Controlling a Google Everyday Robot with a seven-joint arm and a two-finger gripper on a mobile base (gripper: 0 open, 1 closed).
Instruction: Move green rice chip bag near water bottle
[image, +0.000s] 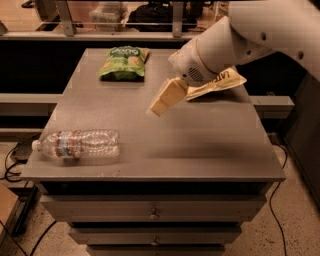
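Nearest the camera, at the bottom of the frame, you've got the front of the bench (200, 145) with a couple of shallow drawers (155, 214) stacked under the top, each with a little knob in the middle. On the grey top, the water bottle (80, 144) is lying on its side at the lower left, close to the front edge, white cap pointing toward the left edge and the label sitting at the cap end. Going further back, around the middle of the frame, the pincer (161, 103) hangs well above the bench surface, angled down and to the left. It shows as a pale cream wedge and honestly I can't tell whether it's apart or together, but I don't see anything in it. It's well apart from the bottle and not touching either bag. The big white arm (235, 37) runs up from it to the upper right corner. Just behind the pincer's wrist, on the right side of the bench, a brown-and-cream chip bag (220, 82) lies flat, mostly covered by the arm, so only a strip with some lettering pokes out. Furthest back, in the upper left part of the bench near the rear edge, the green rice chip bag (123, 62) lies flat, face up, well apart from the water bottle and up and to the left of the pincer. Behind the bench it's just dim shelving and clutter that I can't make out.
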